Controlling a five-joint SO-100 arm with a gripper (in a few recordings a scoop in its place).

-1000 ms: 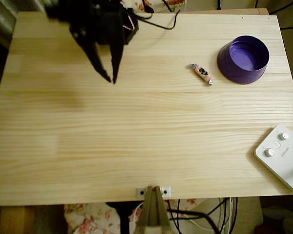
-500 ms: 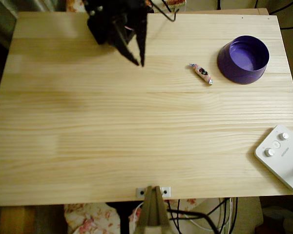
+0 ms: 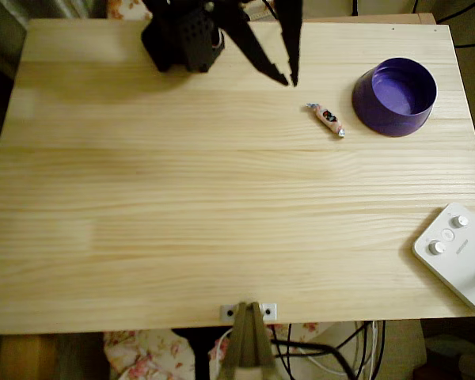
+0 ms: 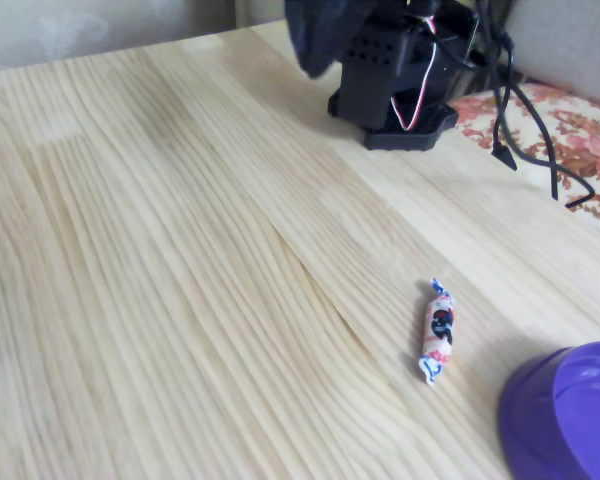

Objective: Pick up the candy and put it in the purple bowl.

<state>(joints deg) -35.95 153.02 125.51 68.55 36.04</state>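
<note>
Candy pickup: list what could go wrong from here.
1. The candy is small and lies flat and diagonal on the table; the shut gripper, once opened, may straddle it badly and nudge it away instead of pinching it.
2. The purple bowl sits just right of the candy in the overhead view, so a push that way could knock the candy against the bowl's wall.

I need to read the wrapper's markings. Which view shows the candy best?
The fixed view: the candy appears large there, with its dark centre spot and twisted ends clear. The overhead view shows it small, lying left of the purple bowl.
</note>
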